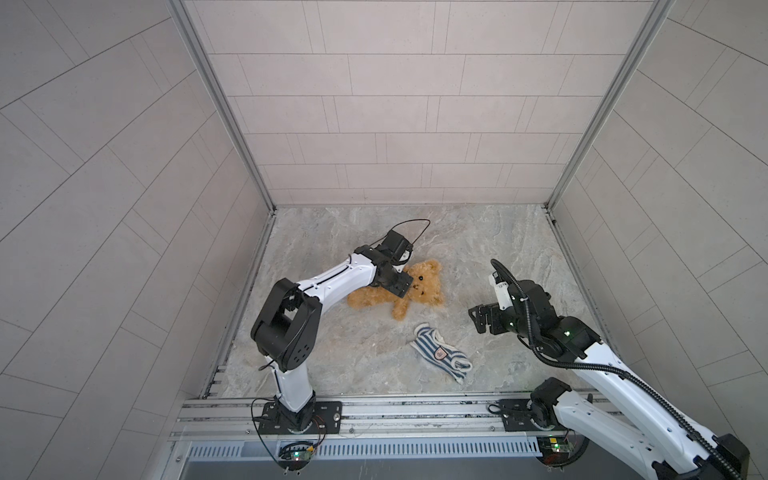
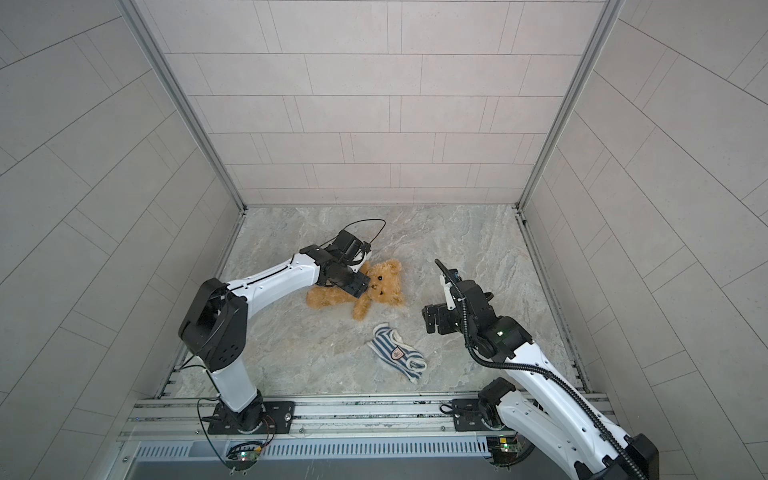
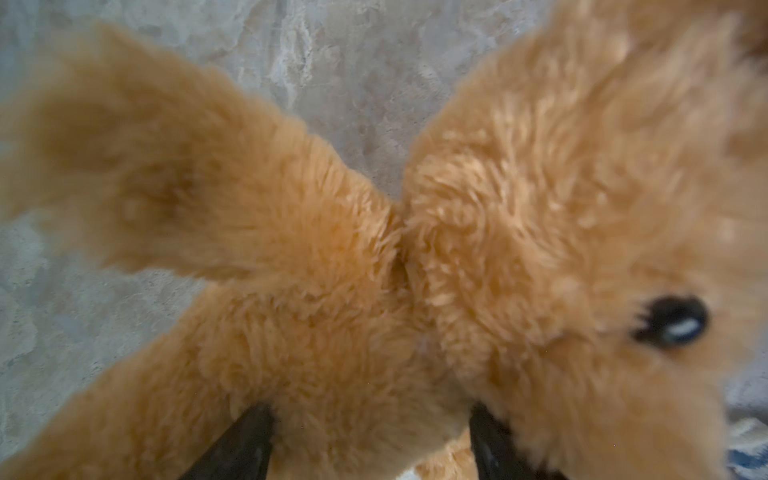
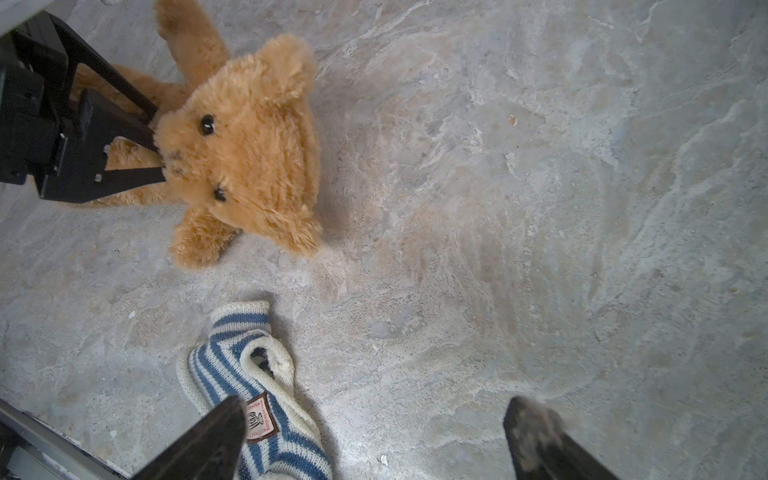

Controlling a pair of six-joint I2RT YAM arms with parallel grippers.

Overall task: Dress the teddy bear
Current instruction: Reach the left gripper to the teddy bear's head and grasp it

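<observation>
Golden-brown fluffy plush teddy bear [image 3: 332, 324] is straddled at the neck by the wide-spread left claw [image 3: 370, 419]; whether it is gripped cannot be told. Soft and light, it is judged best taken at the torso.

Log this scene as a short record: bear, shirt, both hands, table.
teddy bear: lying face up on the table, no clothes on
striped shirt: crumpled on the table, nearer the robot than the bear, not touching it
left hand: fingers on either side of the bear's neck; not clear if it is squeezing
right hand: open, empty, right of the shirt in both top views
task status: dressing not yet begun
</observation>
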